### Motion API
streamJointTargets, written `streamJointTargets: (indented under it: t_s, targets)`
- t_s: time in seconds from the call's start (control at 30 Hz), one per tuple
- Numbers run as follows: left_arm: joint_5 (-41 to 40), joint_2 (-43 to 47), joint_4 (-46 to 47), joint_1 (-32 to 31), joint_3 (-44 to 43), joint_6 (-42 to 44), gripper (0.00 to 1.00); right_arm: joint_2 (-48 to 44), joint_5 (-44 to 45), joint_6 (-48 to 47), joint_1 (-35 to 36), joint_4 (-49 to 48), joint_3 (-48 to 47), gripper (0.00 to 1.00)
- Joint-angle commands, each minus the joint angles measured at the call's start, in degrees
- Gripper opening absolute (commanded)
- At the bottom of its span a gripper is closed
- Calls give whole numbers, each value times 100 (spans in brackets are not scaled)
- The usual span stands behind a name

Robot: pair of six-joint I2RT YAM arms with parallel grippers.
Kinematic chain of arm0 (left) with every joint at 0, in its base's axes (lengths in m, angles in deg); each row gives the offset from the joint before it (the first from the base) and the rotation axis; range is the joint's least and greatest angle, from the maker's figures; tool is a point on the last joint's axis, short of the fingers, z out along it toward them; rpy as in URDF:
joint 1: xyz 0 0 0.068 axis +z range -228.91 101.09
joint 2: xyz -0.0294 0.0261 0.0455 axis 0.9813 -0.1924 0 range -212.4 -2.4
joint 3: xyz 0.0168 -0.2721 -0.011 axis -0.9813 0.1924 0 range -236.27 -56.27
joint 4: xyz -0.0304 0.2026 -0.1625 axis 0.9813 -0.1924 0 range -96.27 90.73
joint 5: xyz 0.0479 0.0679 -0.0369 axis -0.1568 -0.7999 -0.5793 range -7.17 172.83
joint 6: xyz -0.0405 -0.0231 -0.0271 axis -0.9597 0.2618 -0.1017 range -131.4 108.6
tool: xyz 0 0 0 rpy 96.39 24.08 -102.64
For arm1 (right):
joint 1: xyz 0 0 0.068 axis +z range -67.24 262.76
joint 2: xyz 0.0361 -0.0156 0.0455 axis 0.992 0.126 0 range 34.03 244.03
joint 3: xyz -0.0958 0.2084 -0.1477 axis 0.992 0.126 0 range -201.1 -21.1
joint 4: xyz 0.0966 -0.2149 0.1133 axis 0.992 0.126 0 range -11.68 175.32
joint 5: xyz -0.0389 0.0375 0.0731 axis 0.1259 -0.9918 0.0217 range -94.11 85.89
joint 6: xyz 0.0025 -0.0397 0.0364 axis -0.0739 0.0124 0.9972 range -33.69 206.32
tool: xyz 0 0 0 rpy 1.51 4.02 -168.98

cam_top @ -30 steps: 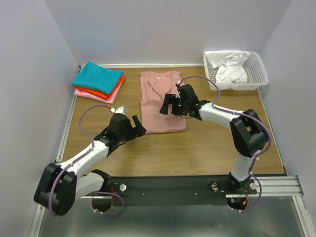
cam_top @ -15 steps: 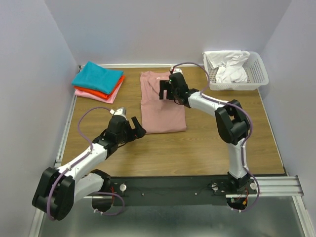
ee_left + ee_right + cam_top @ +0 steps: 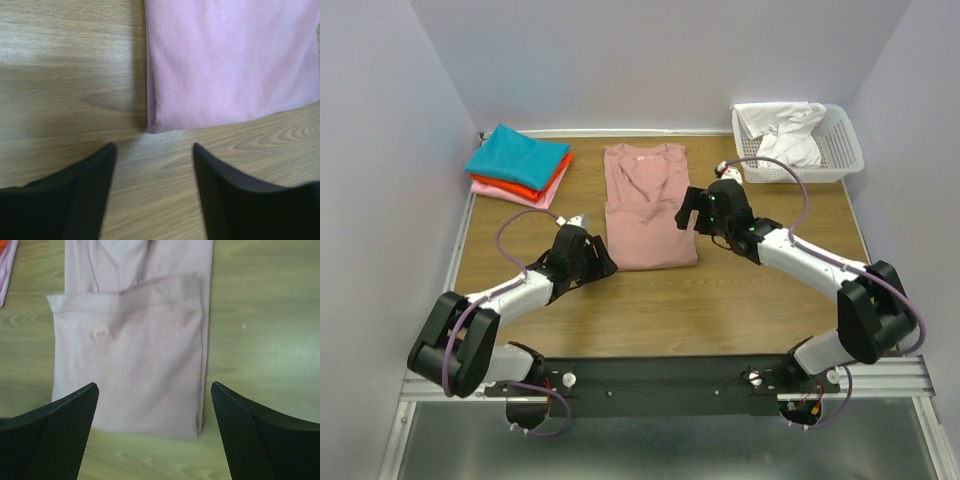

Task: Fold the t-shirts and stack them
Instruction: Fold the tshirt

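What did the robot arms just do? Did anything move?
The right gripper swung farther over the pink shirt, then pulled back toward its right edge. The left gripper crept up to the shirt's near left corner. Nothing was grabbed. The shirt, stack and basket stayed put.

A wood-grain table [image 3: 720, 300] fills a booth enclosed by plain pale-lavender walls [image 3: 650, 60] at the back and both sides; an aluminium rail [image 3: 890, 373] runs along its near edge, under soft, even light.
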Motion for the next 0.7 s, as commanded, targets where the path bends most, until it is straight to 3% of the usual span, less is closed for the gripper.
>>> streamJointTargets:
  t_s: [0.0, 0.13, 0.23, 0.37, 0.43, 0.67]
  targets:
    - [303, -371, 314, -28, -200, 176, 62, -522, -331, 1087, 1, 120, 1011, 99]
    - [542, -696, 603, -28, -174, 194, 49, -927, -542, 1265, 1, 128, 1453, 96]
    - [664, -855, 630, -28, -183, 281, 37, -893, -630, 1318, 1, 128, 1585, 89]
    - [726, -1048, 622, -28, -139, 308, 8, -482, -735, 1467, 1, 111, 1621, 68]
    - [727, -1048, 621, -28, -122, 282, 1, -252, -980, 1441, 1, 120, 1568, 65]
    - [595, -891, 613, -28, -60, 273, 0, 346, -1026, 1344, 1, 111, 1366, 49]
